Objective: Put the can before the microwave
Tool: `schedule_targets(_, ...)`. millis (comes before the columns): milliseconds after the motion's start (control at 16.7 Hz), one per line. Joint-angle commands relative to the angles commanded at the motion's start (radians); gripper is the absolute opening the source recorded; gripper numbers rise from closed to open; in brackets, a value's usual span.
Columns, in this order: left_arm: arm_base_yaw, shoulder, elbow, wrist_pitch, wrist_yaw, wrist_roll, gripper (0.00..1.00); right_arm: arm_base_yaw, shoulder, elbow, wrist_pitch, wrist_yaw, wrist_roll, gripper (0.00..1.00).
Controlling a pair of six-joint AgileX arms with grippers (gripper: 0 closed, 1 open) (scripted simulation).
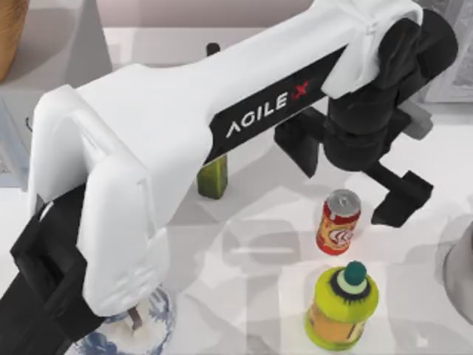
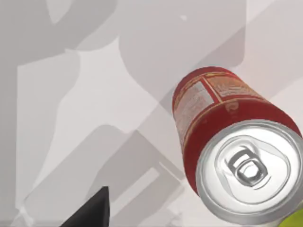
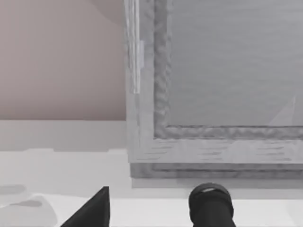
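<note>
One red can (image 1: pixel 338 222) stands upright on the white table (image 1: pixel 251 251), just behind one yellow-green bottle (image 1: pixel 341 305). The left gripper (image 1: pixel 355 174) hangs above it, fingers spread apart. One dark bottle (image 1: pixel 213 174) stands well left of it.

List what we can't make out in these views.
- Dark green bottle: top view, its upper part is hidden by the left arm.
- Blue-white object: top view, mostly under the left arm and cut off by the bottom edge.
- Grey object: top view, cut off by the right edge.
- Yellow-green bottle: left wrist view, cut off at the corner.
</note>
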Motion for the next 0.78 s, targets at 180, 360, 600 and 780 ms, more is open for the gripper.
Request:
schedule_targets(180, -0.001, 0.001, -0.068, 0.068, -0.001, 0.002, 1.0, 0.0, 0.0, 0.0, 0.0, 0.0, 0.0, 1.0)
schedule_targets(360, -0.001, 0.007, -0.167, 0.177, -0.001, 0.002, 1.0, 0.0, 0.0, 0.0, 0.0, 0.0, 0.0, 1.0)
schedule_targets(600, -0.001, 0.011, -0.212, 0.223, -0.001, 0.002, 1.0, 0.0, 0.0, 0.0, 0.0, 0.0, 0.0, 1.0)
schedule_targets(780, -0.001, 0.011, -0.212, 0.223, -0.001, 0.002, 0.92, 0.0, 0.0, 0.0, 0.0, 0.0, 0.0, 1.0)
